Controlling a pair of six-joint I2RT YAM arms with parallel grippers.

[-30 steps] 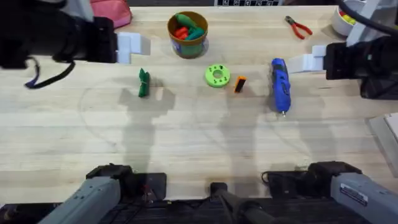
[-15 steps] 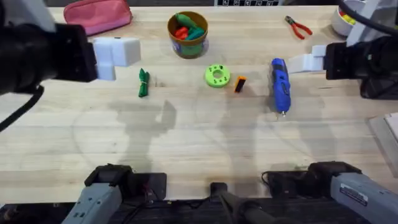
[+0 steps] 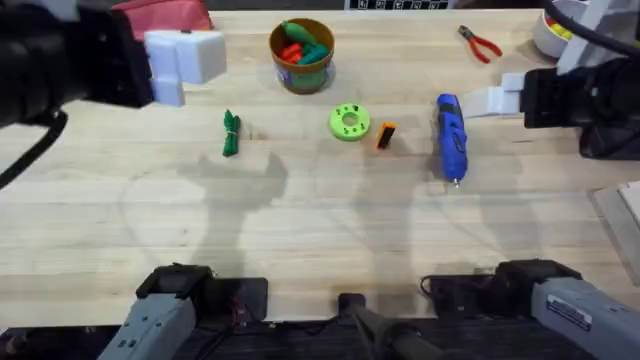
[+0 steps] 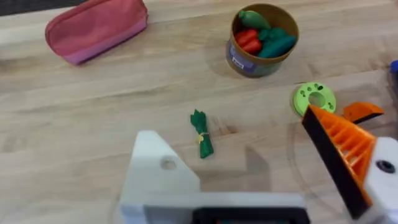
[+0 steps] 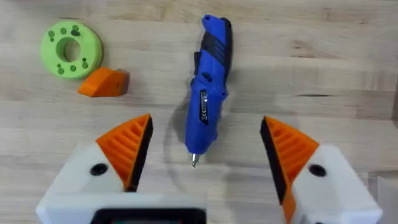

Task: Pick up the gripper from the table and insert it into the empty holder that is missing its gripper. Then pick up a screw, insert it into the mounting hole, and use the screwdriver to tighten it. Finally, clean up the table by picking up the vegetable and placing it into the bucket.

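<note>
We looked down on a pale wooden table (image 3: 320, 230) with both arms raised and holding nothing. Our left gripper (image 4: 261, 180) hung high over the far left; one finger wore an orange ribbed pad, while the other was a bare white angular holder (image 4: 155, 171) with a small screw hole in its face. These two fingers stood spread wide. Our right gripper (image 5: 202, 152) hovered over the right side, its two orange-padded fingers also spread, framing the screwdriver (image 5: 208, 87).

The gripper (image 3: 386, 135), a small orange wedge with a dark end, lay near the table's middle, just right of a round green disc (image 3: 349, 122) and well left of the blue, pen-shaped screwdriver. The vegetable (image 3: 231, 133), a slim dark-green bundle tied at its middle, lay to the left. The bucket (image 3: 302, 55), a round brown tub already holding red and green toys, stood at the far edge.

We judged the first step, picking up the wedge, was not yet begun. To do it well, we would come straight down, pinch its flat sides rather than its sloped ribs, and keep its end free for the holder.
</note>
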